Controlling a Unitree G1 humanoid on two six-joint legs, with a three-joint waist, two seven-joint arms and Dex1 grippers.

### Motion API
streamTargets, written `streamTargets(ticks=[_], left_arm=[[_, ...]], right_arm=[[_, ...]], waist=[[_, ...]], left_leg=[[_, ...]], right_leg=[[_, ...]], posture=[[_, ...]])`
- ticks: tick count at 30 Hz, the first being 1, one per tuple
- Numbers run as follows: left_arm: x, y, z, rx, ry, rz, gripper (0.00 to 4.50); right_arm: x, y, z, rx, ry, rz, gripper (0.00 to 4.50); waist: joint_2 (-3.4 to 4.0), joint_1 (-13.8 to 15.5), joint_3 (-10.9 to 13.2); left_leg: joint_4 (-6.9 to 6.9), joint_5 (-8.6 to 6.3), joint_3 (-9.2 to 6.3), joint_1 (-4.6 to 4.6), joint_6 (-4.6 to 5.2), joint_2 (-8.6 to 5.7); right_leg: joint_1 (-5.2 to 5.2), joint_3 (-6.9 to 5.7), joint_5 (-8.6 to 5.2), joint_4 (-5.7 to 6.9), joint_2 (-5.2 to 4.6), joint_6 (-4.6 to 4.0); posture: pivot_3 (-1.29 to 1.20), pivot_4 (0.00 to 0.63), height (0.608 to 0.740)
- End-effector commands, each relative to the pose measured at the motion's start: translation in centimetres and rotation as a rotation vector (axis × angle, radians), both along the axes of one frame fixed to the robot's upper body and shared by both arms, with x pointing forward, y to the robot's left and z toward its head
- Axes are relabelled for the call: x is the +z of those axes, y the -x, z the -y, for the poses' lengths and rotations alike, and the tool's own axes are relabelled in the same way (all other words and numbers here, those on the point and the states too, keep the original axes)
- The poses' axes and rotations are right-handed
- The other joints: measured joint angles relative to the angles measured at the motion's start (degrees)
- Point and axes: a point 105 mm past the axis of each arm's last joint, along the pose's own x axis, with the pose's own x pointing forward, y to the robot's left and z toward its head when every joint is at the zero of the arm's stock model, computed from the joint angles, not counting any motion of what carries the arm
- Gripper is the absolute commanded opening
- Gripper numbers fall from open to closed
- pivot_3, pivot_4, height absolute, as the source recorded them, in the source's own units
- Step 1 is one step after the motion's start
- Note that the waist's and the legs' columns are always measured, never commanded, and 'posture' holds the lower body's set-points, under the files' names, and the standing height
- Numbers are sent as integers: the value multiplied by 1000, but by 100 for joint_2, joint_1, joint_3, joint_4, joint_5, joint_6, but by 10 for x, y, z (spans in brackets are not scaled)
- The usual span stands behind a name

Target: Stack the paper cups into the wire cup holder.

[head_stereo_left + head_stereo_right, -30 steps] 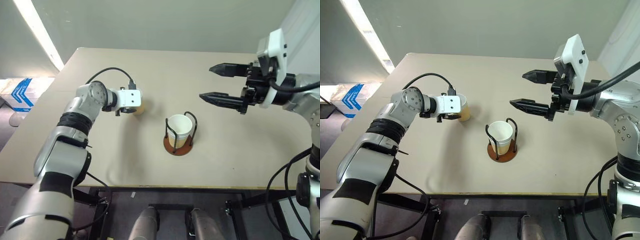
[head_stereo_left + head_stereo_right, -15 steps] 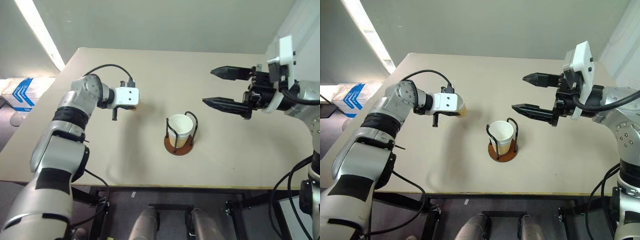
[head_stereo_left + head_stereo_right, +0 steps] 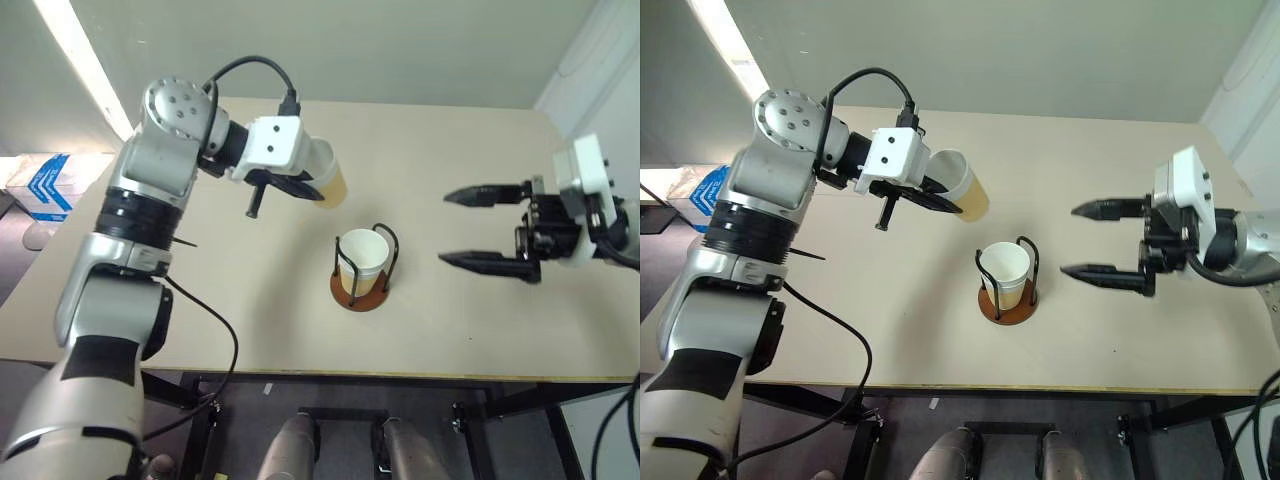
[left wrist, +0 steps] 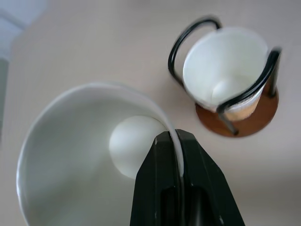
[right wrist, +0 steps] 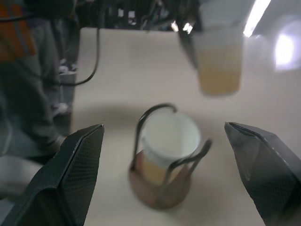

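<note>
Lifted since earlier: left gripper (image 3: 940, 198) pinches cup (image 3: 965, 186); right gripper (image 3: 1098, 240) gapes empty. I center it over holder (image 3: 1007, 282) at 5 o'clock.

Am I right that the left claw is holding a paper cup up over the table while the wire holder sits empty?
Not quite. The left claw does hold a paper cup above the table, but the wire holder already has a cup in it, as the left wrist view shows.

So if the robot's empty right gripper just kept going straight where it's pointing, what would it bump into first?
Probably the paper cup held up in the left gripper: the wire cup holder sits below the open right gripper fingers' line. Depth is hard to judge.
</note>
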Motion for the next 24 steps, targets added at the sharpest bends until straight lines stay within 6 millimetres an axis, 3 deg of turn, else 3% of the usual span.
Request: streamTargets(ticks=[1, 7, 12, 16, 24], left_arm=[[16, 16, 13, -94, -3, 1, 62], [24, 27, 33, -174, 30, -40, 62], [17, 29, 43, -206, 21, -67, 62], [4, 33, 52, -241, -5, -116, 62], [-22, 33, 52, -256, -85, -158, 62]], right_arm=[[14, 16, 3, 20, 6, 71, 4355], [11, 19, 2, -3, 0, 67, 4355], [11, 18, 2, -33, -14, 79, 4355], [11, 18, 3, -52, -15, 82, 4355], [10, 16, 3, -77, -24, 85, 4355]], waist=[[0, 6, 0], [0, 3, 0], [1, 4, 0], [1, 7, 0], [1, 10, 0]], left_leg=[[1, 0, 0, 4, 0, 0], [32, -2, -3, 7, 5, -1], [60, -8, -2, 10, 15, -3], [66, -10, -2, 6, 18, -4], [64, -17, -2, -1, 26, -4]], right_leg=[[5, 0, -5, 0, 0, -1], [21, 3, -12, 0, 0, -19], [37, 8, -12, -1, 0, -18], [38, 9, -10, -2, 0, -13], [39, 9, 17, -24, 0, 38]], posture=[[0, 150, 740], [0, 150, 740], [0, 150, 740], [0, 150, 740], [0, 150, 740]])
